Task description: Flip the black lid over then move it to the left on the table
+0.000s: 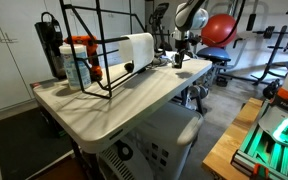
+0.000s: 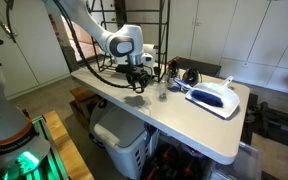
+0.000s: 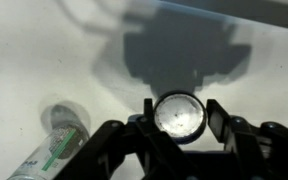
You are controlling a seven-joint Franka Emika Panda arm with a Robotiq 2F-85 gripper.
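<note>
counter (image 1: 134, 100): long pale cream slab, smooth and matte, rounded corners, thick edge.
wire rack (image 1: 89, 45): black thin-rod frame, boxy, standing at one end of the counter.
pincer (image 3: 180, 120): black, two fingers clamped on the lid's rim; over the counter, throwing a dark shadow on it.
bottle (image 3: 52, 145): clear plastic, green-and-white label, standing upright, apart from the pincer.
black lid (image 3: 179, 110): small round disc, dark rim, glossy grey face towards the wrist camera; held between the fingers. It doesn't touch the counter.
</note>
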